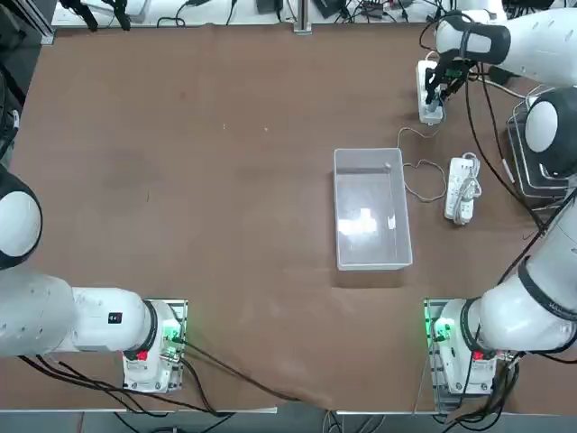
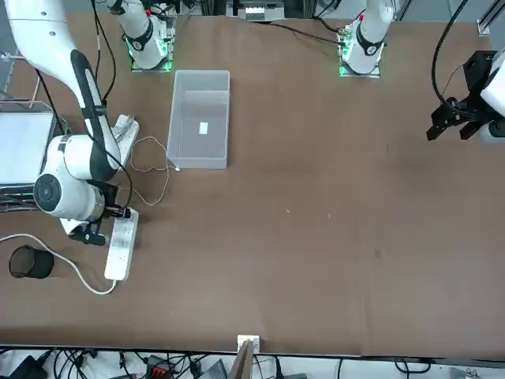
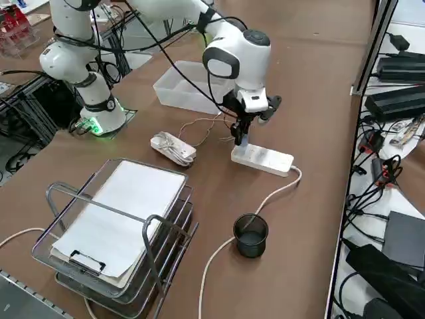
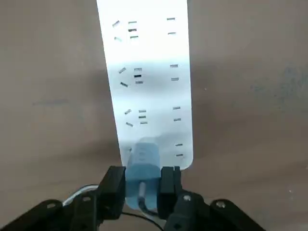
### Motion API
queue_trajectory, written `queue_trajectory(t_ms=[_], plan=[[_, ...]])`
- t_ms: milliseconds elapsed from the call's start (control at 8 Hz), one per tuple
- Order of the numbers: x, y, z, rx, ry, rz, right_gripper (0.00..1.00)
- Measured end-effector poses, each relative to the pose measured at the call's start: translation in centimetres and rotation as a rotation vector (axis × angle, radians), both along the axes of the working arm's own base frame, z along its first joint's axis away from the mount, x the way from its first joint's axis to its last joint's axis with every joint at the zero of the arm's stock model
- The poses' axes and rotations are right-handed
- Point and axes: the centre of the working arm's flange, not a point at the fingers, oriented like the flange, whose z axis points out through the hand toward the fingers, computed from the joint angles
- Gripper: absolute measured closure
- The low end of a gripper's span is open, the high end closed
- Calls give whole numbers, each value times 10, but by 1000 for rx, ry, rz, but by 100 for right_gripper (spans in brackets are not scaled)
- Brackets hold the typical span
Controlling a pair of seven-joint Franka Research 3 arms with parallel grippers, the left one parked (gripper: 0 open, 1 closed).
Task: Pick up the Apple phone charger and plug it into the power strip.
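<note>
My right gripper is shut on the Apple phone charger, a small pale block with its thin wire trailing toward the bin. The charger sits pressed against the last sockets at one end of the power strip, a smooth white bar; I cannot tell how deep the prongs sit. In the right side view the gripper points straight down onto the end of the strip away from its thick cord. From above, the gripper covers most of the strip at the far right.
A ribbed white strip lies between the power strip and the robot. A clear bin stands left of it. A black cup and a wire paper tray sit near the table's right edge.
</note>
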Motion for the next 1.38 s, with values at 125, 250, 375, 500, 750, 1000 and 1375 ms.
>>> queue_trajectory(t_ms=[125,250,375,500,750,1000,1375], plan=[[0,0,0,0,1,0,63],[0,0,0,0,1,0,63],[0,0,0,0,1,0,63],[-1,0,-1,0,2,1,63],[-1,0,-2,0,4,1,63],[-1,0,-2,0,4,0,63],[-1,-1,-3,0,0,0,63]])
